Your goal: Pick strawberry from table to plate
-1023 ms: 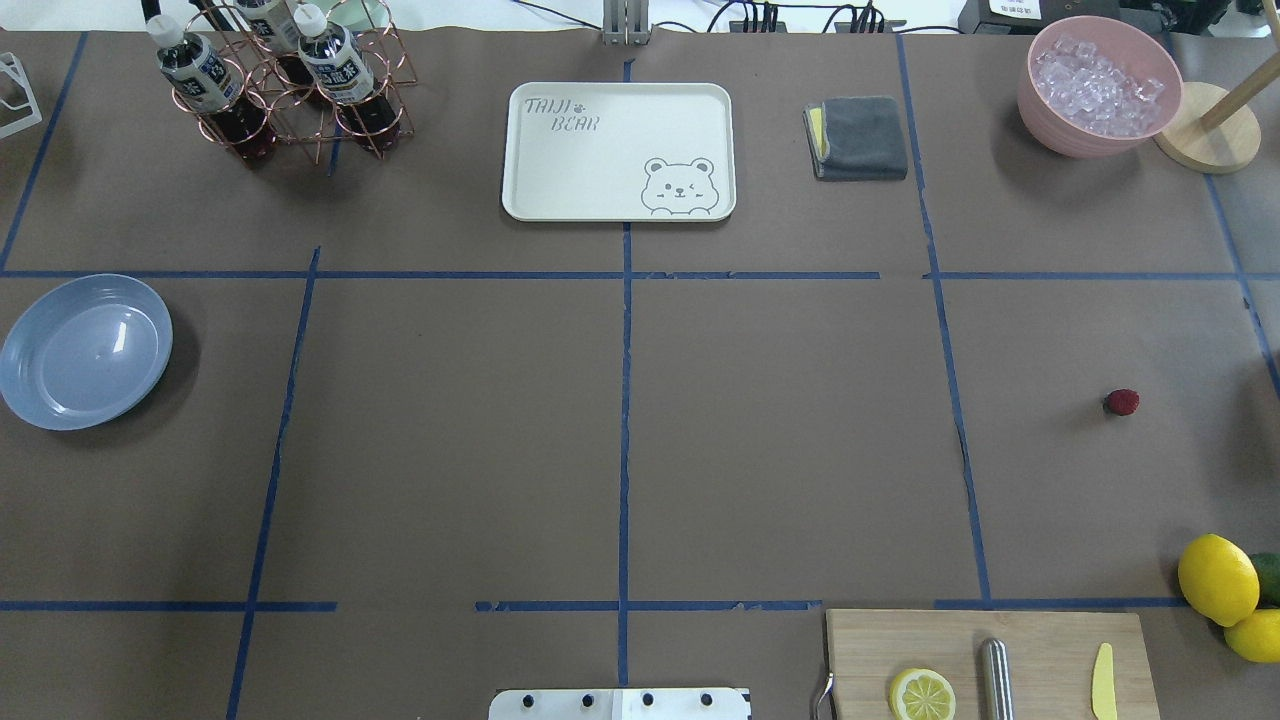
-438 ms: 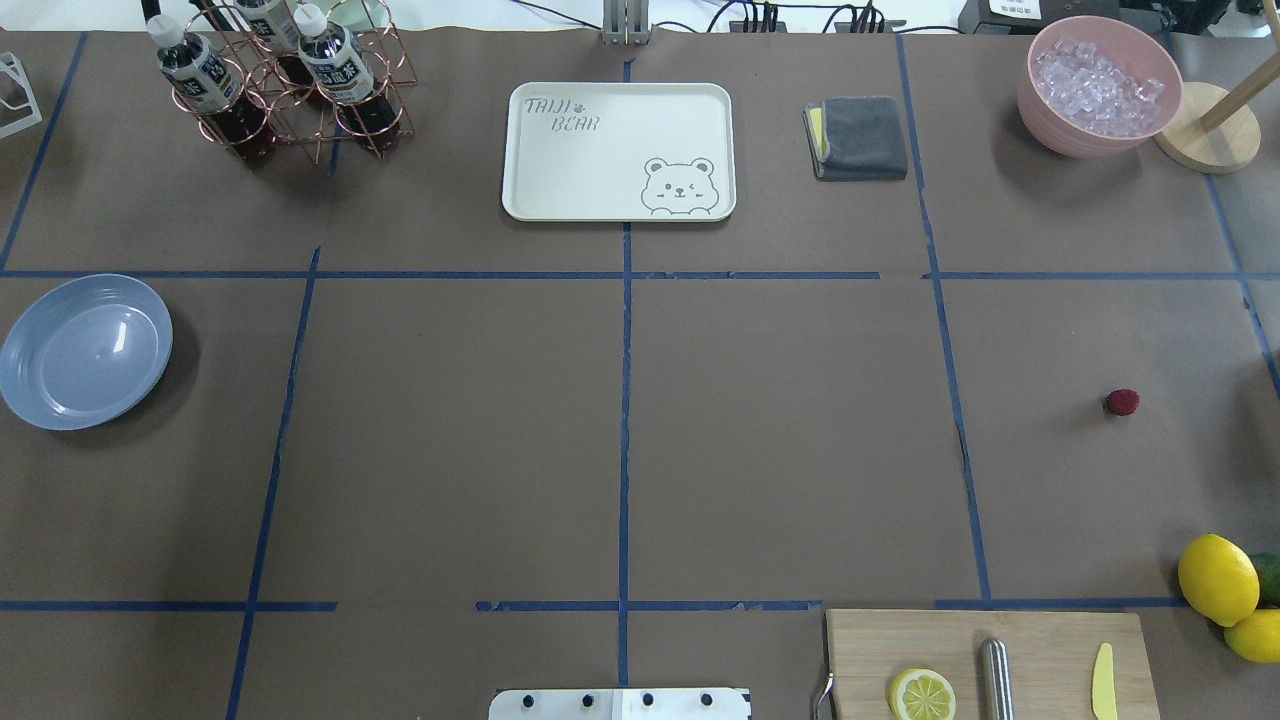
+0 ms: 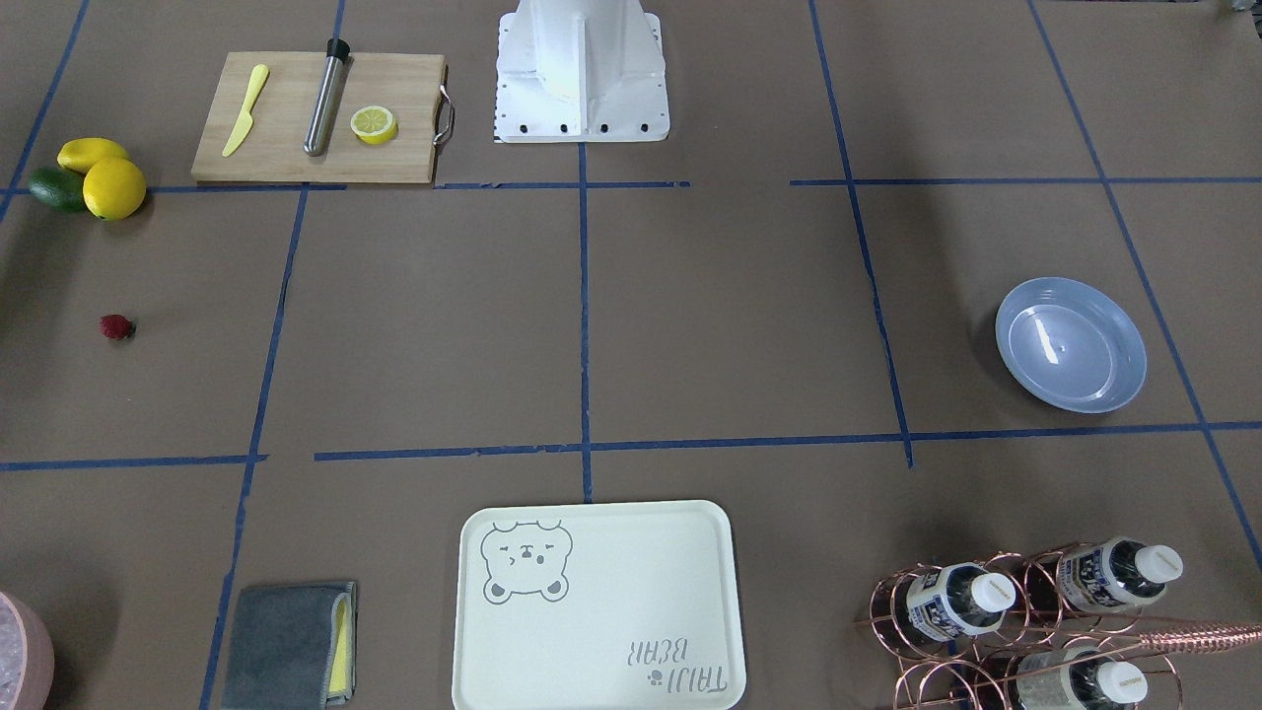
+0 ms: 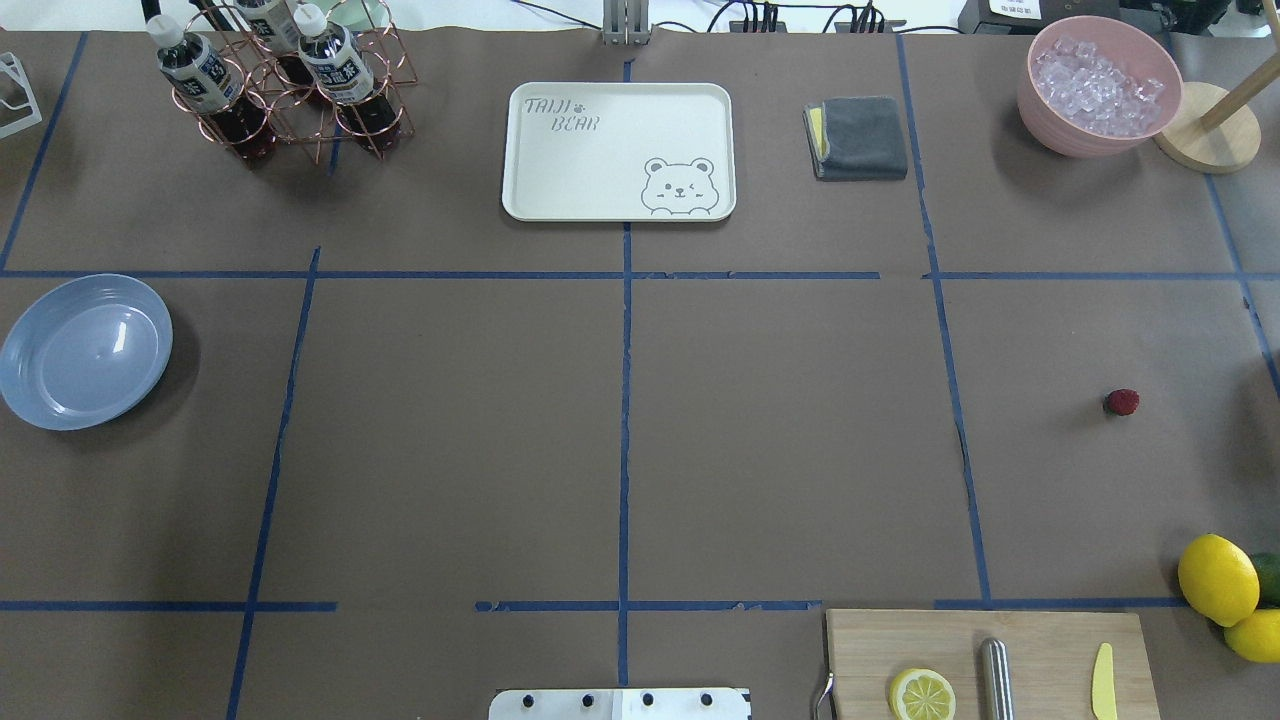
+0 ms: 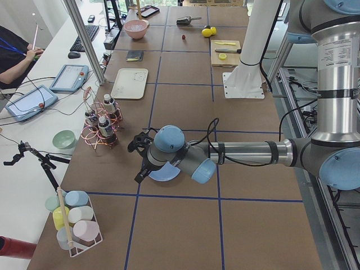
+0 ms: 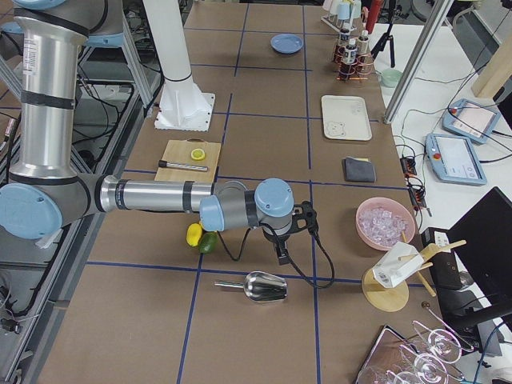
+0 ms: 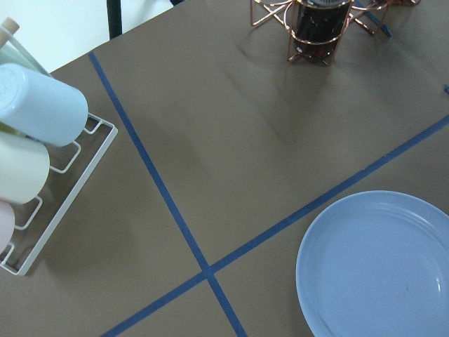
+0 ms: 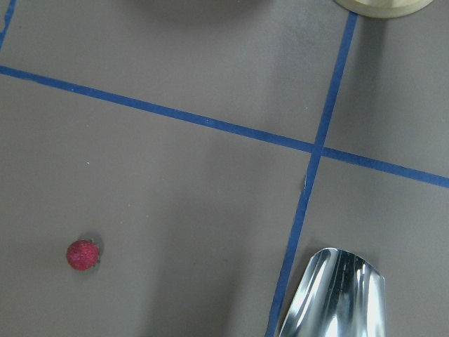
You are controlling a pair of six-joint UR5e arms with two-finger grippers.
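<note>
The strawberry is a tiny dark-red berry lying alone on the brown table, right of the middle. It also shows in the front view and low left in the right wrist view. The light blue plate sits empty at the table's far left; the left wrist view looks down on the plate. My left gripper hovers beside the plate. My right gripper hangs beyond the lemons. Both show only in side views, and both are open.
A cutting board with a lemon half, a metal rod and a yellow knife lies near the robot's base. Lemons sit right of it. A steel scoop, bear tray, grey cloth, ice bowl and bottle rack stand around.
</note>
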